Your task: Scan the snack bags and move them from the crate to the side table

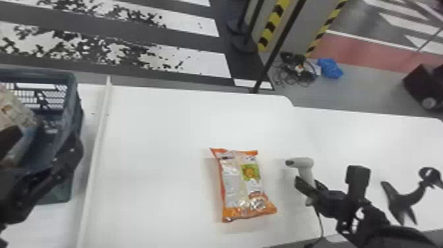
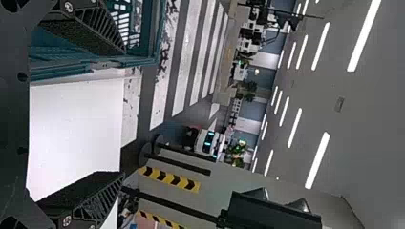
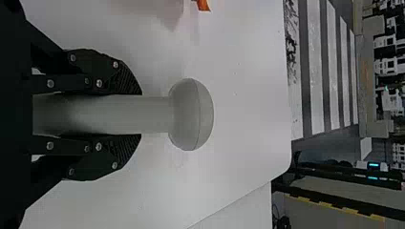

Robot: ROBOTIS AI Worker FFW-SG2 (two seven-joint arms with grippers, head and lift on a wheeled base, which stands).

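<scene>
With 12 o'clock at the far side of the head view, the white worktop (image 1: 155,141) had its far edge running from about 10 to 1 o'clock of the orange snack bag (image 1: 232,184), ending in a rounded corner at 1; a raised ledge (image 1: 97,141) bounded it towards 9; a broad open stretch lay between ledge and bag, another between bag and far edge, with only a narrow gap on the bag's 3 o'clock side before the scanner (image 1: 305,165); past the corner, a second white surface (image 1: 372,141) spread towards 2, and a black stand (image 1: 407,199) stood at 3. The right hand (image 1: 308,185) was closed on the scanner's handle, a finger pressed to either side; the scanner's nose pointed to 9, its cord (image 1: 320,224) trailing towards 6. The left hand (image 1: 44,141) had its fingers wide apart with nothing between them, at the near part of the crate (image 1: 71,85), over towards 9; whether it touched the crate could not be told; a pale bag (image 1: 14,108) lay inside. The snack bag lay flat, its long axis nearly 12 to 6, leaning slightly to 11 and 5, its printed panels facing up.
</scene>
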